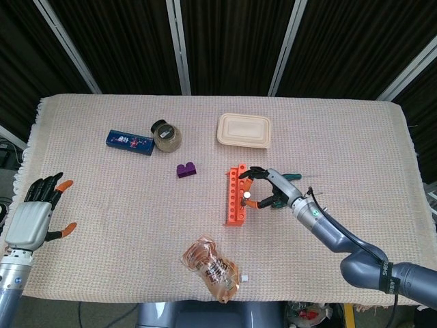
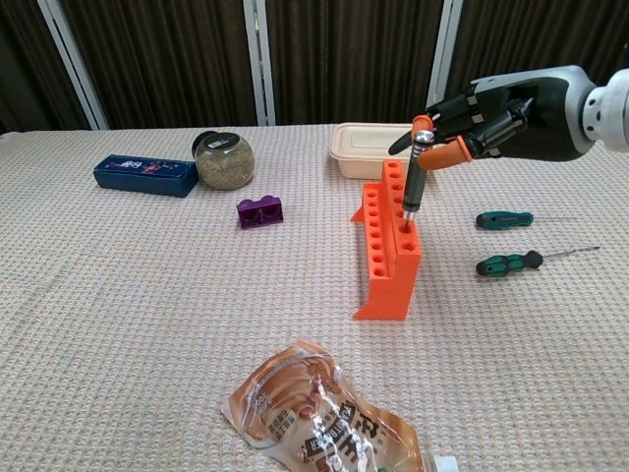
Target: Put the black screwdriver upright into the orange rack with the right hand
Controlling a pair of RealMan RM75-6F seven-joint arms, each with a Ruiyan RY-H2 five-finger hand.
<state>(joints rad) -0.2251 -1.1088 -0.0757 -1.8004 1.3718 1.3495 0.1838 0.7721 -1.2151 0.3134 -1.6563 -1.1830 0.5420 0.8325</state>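
Observation:
The orange rack (image 2: 388,241) (image 1: 236,196) stands mid-table with its rows of holes facing up. The black screwdriver (image 2: 414,182) stands upright with its shaft down in a hole near the rack's near end; in the head view its silver cap (image 1: 246,195) shows from above. My right hand (image 2: 470,126) (image 1: 268,190) pinches the top of the handle between orange-tipped fingers. My left hand (image 1: 35,215) hovers off the table's left edge, fingers spread, holding nothing.
Two green-handled screwdrivers (image 2: 507,219) (image 2: 511,262) lie right of the rack. A beige lidded box (image 2: 385,150) sits behind it. A purple block (image 2: 260,210), a jar (image 2: 223,160) and a blue box (image 2: 145,175) lie to the left. A snack bag (image 2: 319,416) lies near the front.

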